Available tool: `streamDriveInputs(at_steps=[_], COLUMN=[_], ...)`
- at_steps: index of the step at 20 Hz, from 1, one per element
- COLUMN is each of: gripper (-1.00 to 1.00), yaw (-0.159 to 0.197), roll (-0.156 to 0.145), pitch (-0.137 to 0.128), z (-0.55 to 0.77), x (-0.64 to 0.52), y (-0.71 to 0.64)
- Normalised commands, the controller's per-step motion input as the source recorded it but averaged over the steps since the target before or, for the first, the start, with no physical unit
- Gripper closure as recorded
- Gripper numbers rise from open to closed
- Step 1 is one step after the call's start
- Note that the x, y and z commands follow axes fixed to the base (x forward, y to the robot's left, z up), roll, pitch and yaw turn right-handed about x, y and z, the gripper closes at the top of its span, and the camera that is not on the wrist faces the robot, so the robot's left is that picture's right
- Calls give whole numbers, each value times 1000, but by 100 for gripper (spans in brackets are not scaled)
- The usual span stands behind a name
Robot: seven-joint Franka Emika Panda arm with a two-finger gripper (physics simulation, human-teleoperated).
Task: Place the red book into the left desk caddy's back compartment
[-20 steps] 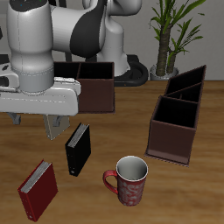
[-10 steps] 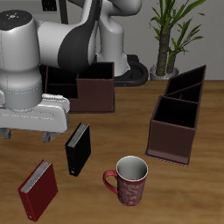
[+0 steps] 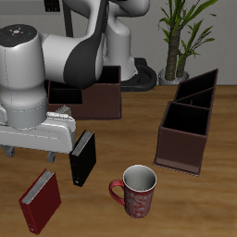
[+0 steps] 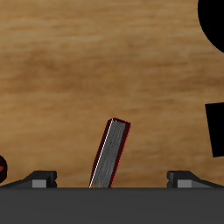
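1. Red book stands upright on the bench near its front edge, beside the black book; nothing grips it.
2. Claw hangs well above the red book, jaws spread wide with the book's top edge between them in the wrist view, not touching.
3. Left caddy waits well apart, its back compartment dark and seemingly unfilled.
4. Progress: the approach is still under way; gripping, lifting, carrying and dropping in are all left.
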Motion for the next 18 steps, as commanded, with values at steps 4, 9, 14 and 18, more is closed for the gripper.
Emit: streamDriveInputs(at_steps=[4,9,14,18], gripper=[-100,-100,-100,-100], yaw=[-77,-45,-54,-22], roll=[-24,0,-12,5], pitch=[-39,-26,20,21], z=[-203,-276,-411,-292], x=[58,46,71,27], y=[-118,29,63,97])
